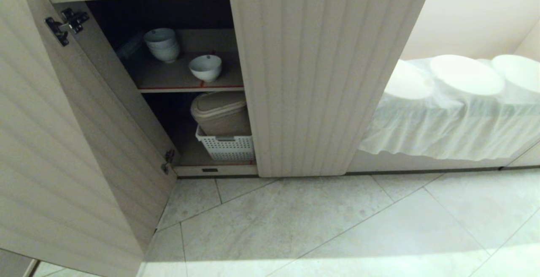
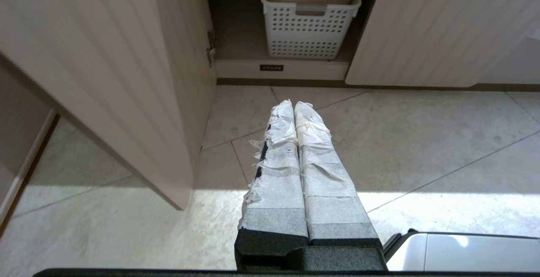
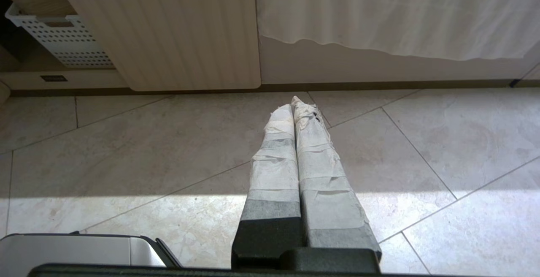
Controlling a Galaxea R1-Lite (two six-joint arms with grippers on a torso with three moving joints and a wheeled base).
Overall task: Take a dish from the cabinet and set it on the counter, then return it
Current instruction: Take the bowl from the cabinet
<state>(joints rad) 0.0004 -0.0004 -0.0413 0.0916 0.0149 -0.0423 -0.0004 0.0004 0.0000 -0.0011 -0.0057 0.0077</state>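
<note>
While the cabinet (image 1: 325,74) stands with its left door (image 1: 63,150) swung wide and its right door shut, the dish (image 1: 206,67) sits upright on the upper shelf (image 1: 168,78), near the red-edged front and well inside the opening; behind it and to the left a stack of white bowls (image 1: 162,44) rests on the same shelf, apart from it; on the lower shelf a white perforated basket (image 1: 228,146) holds a beige lidded container (image 1: 220,112); to the right of the shut door a doorless niche holds white cloth (image 1: 447,120) draped over 3 round shapes. Neither arm shows in the head view; the left gripper (image 2: 294,104) hangs low over the tiled floor (image 1: 337,226) in front of the open compartment, its 2 tape-wrapped fingers (image 2: 314,150) pressed together and holding nothing; the right gripper (image 3: 293,101) hangs over the floor before the shut door and the cloth, its fingers (image 3: 314,150) likewise pressed together and empty.
</note>
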